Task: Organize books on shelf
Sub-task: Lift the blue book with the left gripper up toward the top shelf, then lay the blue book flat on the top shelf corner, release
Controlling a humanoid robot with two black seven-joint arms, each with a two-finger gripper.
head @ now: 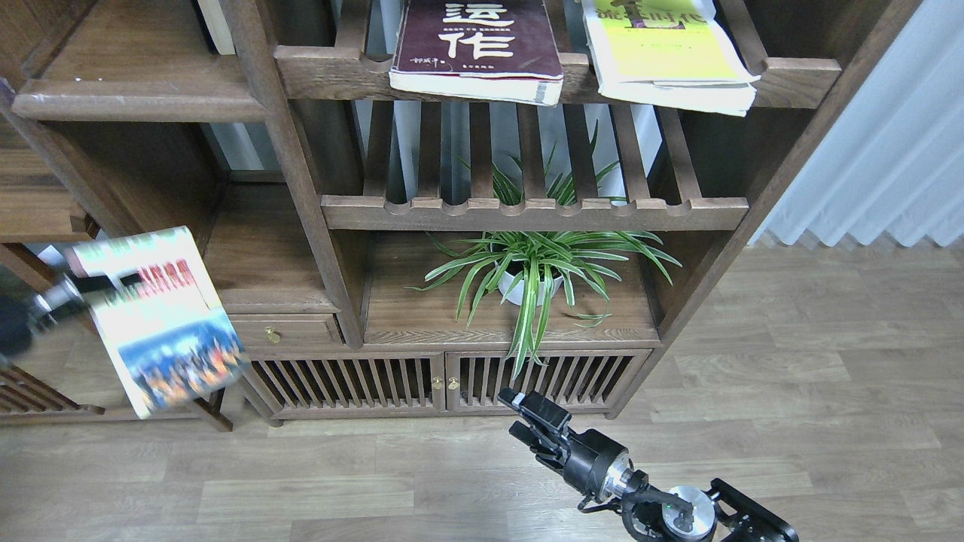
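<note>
The cream book (162, 324) with the colourful landscape hangs in the air at the far left, blurred by motion. My left gripper (102, 286) is shut on its upper left edge. The solid dark-brown shelf (143, 105) with the pale-worn front edge is above it at the top left. The maroon book (476, 45) and the lime-yellow book (666, 53) lie flat on the top slatted rack, overhanging its front rail. My right gripper (525, 418) hovers low over the floor in front of the cabinet doors, open and holding nothing.
A potted spider plant (531, 275) fills the middle compartment under a slatted rack (527, 213). A small drawer (282, 329) and slatted cabinet doors (444, 380) sit below. A white curtain (889, 150) hangs at the right, above the wooden floor (753, 421).
</note>
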